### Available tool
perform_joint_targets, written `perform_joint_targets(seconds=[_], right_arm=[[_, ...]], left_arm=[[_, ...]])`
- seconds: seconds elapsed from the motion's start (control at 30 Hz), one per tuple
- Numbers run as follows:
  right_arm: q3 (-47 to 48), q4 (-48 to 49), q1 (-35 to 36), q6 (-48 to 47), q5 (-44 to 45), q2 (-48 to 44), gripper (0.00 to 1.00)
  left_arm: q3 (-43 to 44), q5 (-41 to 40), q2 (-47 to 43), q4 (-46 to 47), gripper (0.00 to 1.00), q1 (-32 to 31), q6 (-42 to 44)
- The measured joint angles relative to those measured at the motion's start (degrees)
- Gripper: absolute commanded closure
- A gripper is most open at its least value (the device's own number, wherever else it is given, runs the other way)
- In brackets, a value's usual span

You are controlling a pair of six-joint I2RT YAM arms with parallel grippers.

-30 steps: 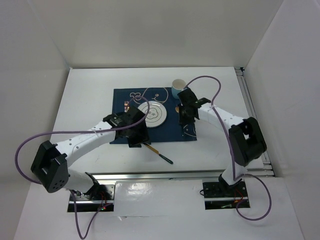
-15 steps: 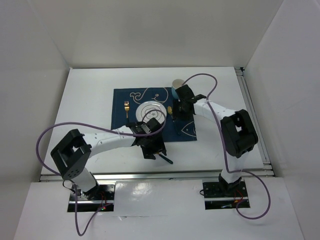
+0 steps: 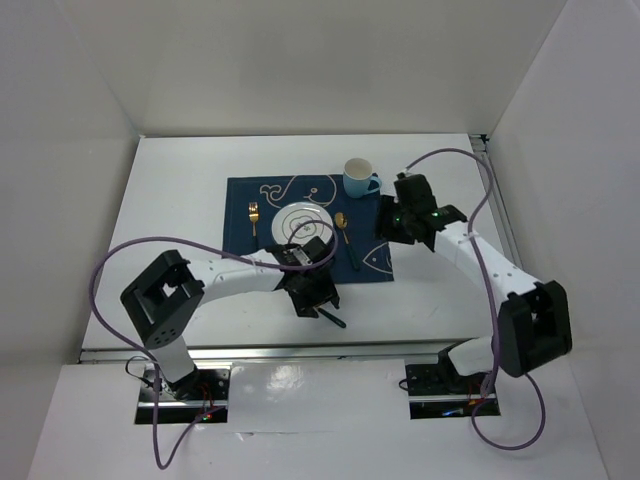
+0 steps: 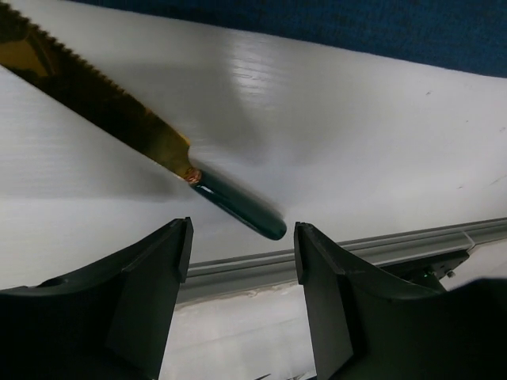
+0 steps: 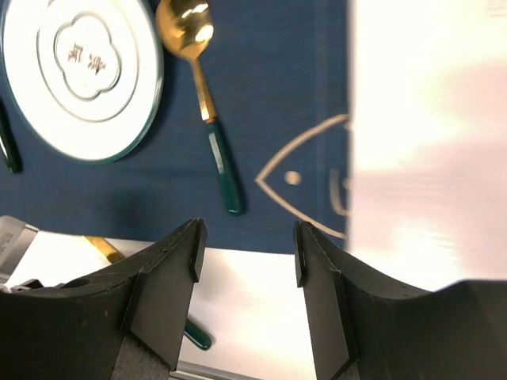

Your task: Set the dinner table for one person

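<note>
Desk (image 3: 180,200): white top with a silver rail along its 6 o'clock edge, spread under both arms and carrying everything below
Placemat (image 3: 240,195): navy cloth with white whale drawings, lying flat at the middle of the desk
Fork (image 3: 254,213): gold, on the placemat at the plate's 9 o'clock
Plate (image 3: 303,222): white and round, on the placemat
Left fingers (image 4: 170,249): apart and holding nothing, low over the bare desk at the plate's 6 o'clock, one on each side of the knife's handle end without touching it
Knife (image 4: 119,111): gold serrated blade and dark green handle, flat on the bare desk just off the placemat's 6 o'clock edge
Spoon (image 3: 345,235): gold bowl, dark handle, at the plate's 3 o'clock
Cup (image 3: 358,178): light blue, upright at the plate's 1 o'clock
Right fingers (image 5: 184,245): apart and empty, above the placemat's 3 o'clock edge
</note>
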Motion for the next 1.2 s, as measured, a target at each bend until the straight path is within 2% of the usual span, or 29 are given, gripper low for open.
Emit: perform_joint_targets(seconds=[0.13, 0.27, 0.4, 0.47, 0.5, 0.6, 0.67, 0.7, 0.97, 1.1, 1.17, 1.2], right_arm=[[-0.9, -1.7, -4.2, -0.4, -0.6, -5.0, 0.40], [-1.6, -3.4, -6.0, -1.1, -1.3, -7.5, 0.40], [-1.6, -4.8, -6.9, -1.9, -2.0, -8.9, 0.40], [-1.7, -5.0, -7.8, -2.6, -2.2, -9.4, 0.40], [-1.7, -5.1, -8.2, -2.8, -2.2, -9.6, 0.40], [-2.1, -5.3, -9.6, -3.4, -2.6, -10.2, 0.40], [-2.5, -5.5, -10.3, -3.7, -2.8, -10.4, 0.40], [-2.6, -5.7, -10.6, -3.9, -2.8, -10.4, 0.40], [-2.6, -5.8, -11.0, -4.7, -3.7, -10.5, 0.40], [-2.6, -5.8, -11.0, -4.7, -4.8, -10.5, 0.40], [-2.6, -5.7, -11.1, -5.2, -6.2, -10.5, 0.39], [-2.6, -5.7, -11.0, -5.9, -7.9, -10.3, 0.39]], left_arm=[[2.0, -0.9, 2.4, 0.0, 0.36, -0.9, -0.5], [3.2, -1.2, 5.2, 0.2, 0.51, -1.2, -0.8], [3.5, -1.4, 5.8, -0.2, 0.51, -1.2, -0.4], [3.6, -1.9, 5.8, -0.7, 0.56, -1.2, -0.4], [3.6, -2.0, 5.8, -1.0, 0.65, -1.2, -0.4], [4.1, -2.3, 5.6, -1.9, 0.82, -1.3, -0.3], [4.2, -2.9, 5.3, -3.1, 0.98, -1.6, -0.5], [4.1, -3.4, 5.0, -4.1, 1.00, -1.7, -0.4], [4.1, -3.5, -3.5, -9.2, 1.00, -5.8, -2.2], [4.7, -3.7, -4.7, -10.3, 1.00, -6.4, -3.0], [5.6, -4.2, -4.5, -11.8, 0.94, -6.4, -3.0], [6.5, -4.8, -4.4, -12.7, 0.87, -6.4, -3.0]])
